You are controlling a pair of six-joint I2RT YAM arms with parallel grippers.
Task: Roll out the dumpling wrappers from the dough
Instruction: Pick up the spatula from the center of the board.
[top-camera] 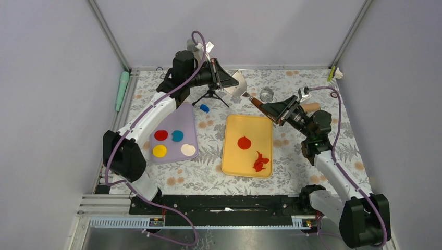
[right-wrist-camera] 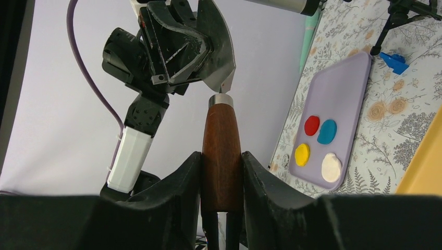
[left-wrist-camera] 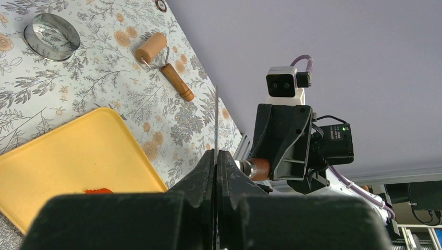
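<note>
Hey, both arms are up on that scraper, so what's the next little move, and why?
Probably open the left claw. It pinches the scraper by its metal blade, while the right claw is closed on the wooden handle, so the handover looks made. Letting go would free the right arm to carry it toward the yellow tray.

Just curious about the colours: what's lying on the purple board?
A red disc, blue disc, yellow disc and cream disc. The left arm covers the purple board's far-left corner.
</note>
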